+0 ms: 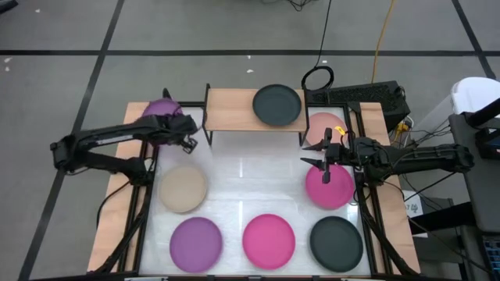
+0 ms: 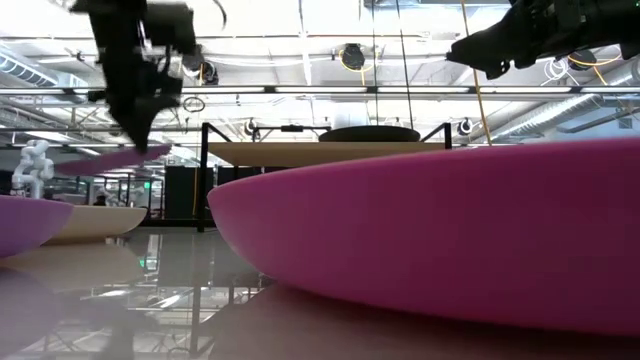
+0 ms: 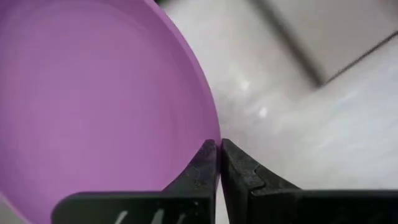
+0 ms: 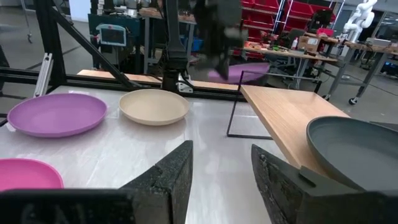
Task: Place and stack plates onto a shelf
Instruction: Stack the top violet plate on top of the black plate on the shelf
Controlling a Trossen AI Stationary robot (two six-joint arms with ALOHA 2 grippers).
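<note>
A: Step in hand, as I judged it: carry. Left gripper [image 1: 190,141] was clamped on the rim of a purple plate [image 1: 160,113], fingers [image 3: 208,163] pinched together on the edge, plate lifted off the table and held just beside the shelf's [image 1: 230,109] left end.

B: And the shelf itself?

A: Wooden top, one dark grey plate [image 1: 276,104] on its right half. Left half bare.

B: So the next move?

A: My reading: swing the purple plate over the board and either set it on the bare left half or stack it on the grey one. Stacking would call for centring before release, since the hold was on the rim only and the plate could tip.

B: Right arm?

A: Right gripper [image 1: 324,160] hovered above the magenta plate [image 1: 329,187] near the shelf's right end, fingers [image 4: 168,177] apart, nothing between them. A pale pink plate [image 1: 322,125] lay just behind it.

B: Other plates on the table [image 1: 250,183]?

A: Beige plate [image 1: 183,189] at left, then a front row: second purple plate [image 1: 196,243], second magenta plate [image 1: 269,238], second dark grey plate [image 1: 337,241].

B: Anything in the way?

A: The shelf's near left leg and edge sat close to the left gripper's path. The right arm stood near the other end.
</note>
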